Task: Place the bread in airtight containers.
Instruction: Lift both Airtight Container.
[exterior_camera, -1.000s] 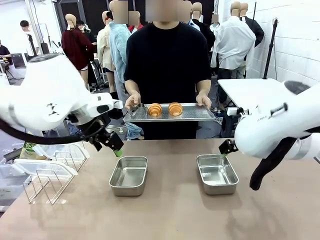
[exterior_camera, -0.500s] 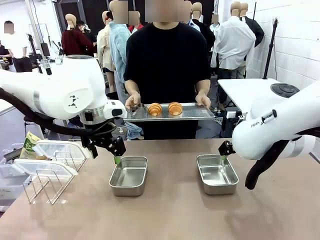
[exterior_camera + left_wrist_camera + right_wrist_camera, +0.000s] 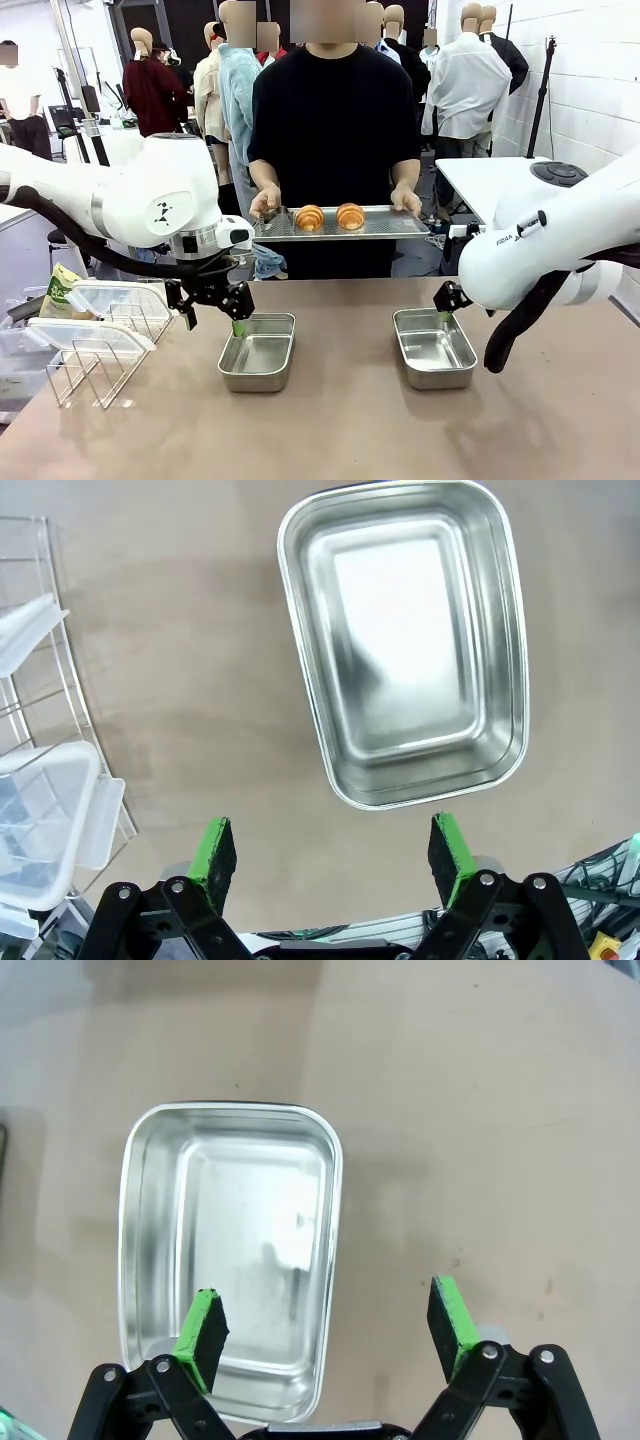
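Two golden-brown bread rolls [image 3: 309,218] [image 3: 350,216] lie side by side on a flat metal tray [image 3: 400,228], which a person holds in both hands beyond the table's far edge. Two empty steel containers stand lidless on the table, the left one [image 3: 258,352] [image 3: 405,640] and the right one [image 3: 433,347] [image 3: 230,1260]. My left gripper [image 3: 237,325] [image 3: 335,852] hovers open over the far rim of the left container. Above the right container's far edge, my right gripper [image 3: 443,312] [image 3: 328,1325] is open too. Both grippers hold nothing.
A wire rack [image 3: 95,365] at the table's left edge carries two clear white-rimmed lids [image 3: 115,298] [image 3: 40,820]. A green packet [image 3: 60,290] lies behind it. Bare tabletop [image 3: 340,420] stretches between and in front of the containers.
My left arm has lowered, bringing its gripper to the left container's far rim. The right arm has shifted slightly left. The person and the tray have stayed still.
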`<state>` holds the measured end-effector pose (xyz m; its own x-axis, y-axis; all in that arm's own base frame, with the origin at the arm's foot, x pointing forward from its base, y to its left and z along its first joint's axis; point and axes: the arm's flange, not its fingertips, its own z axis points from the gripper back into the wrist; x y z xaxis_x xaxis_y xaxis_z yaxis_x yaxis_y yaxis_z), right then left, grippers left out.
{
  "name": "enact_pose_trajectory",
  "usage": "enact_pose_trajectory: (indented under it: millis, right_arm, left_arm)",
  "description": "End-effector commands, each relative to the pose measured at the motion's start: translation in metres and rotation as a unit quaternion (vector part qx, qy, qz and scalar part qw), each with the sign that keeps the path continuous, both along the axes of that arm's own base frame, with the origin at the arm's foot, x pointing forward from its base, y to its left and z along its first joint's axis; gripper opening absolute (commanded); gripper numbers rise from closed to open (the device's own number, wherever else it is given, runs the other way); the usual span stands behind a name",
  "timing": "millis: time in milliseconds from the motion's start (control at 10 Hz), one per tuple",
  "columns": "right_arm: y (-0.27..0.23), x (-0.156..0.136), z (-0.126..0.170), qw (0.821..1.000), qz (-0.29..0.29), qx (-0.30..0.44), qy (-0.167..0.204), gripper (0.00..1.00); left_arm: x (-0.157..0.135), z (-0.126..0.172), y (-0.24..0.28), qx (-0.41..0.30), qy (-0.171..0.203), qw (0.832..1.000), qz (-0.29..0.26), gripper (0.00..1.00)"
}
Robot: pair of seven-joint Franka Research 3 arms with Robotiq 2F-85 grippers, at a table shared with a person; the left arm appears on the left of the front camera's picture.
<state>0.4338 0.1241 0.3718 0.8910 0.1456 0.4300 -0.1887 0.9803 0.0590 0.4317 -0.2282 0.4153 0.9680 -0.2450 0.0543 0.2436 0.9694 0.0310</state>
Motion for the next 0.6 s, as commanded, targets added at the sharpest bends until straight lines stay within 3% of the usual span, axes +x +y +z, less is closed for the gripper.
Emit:
enact_pose_trajectory:
  millis: [0,100,300,500]
  right_arm:
    - [-0.001,-0.001,-0.003,1.000,-0.001,0.001,-0.004,1.00]
    - [0.000,0.000,0.000,1.000,0.000,0.000,0.000,1.00]
    - [0.013,0.002,0.011,0.997,0.022,0.014,0.079,1.00]
    - [0.020,0.012,0.001,0.996,-0.012,-0.011,0.084,1.00]
  left_arm:
    - [-0.003,0.001,-0.004,-0.001,0.000,1.000,-0.011,1.00]
    - [0.000,0.000,0.000,0.000,0.000,1.000,0.000,1.00]
    - [0.013,-0.013,-0.004,-0.012,0.020,0.998,0.053,1.00]
    - [0.029,-0.019,-0.006,-0.010,0.013,0.994,0.105,1.00]
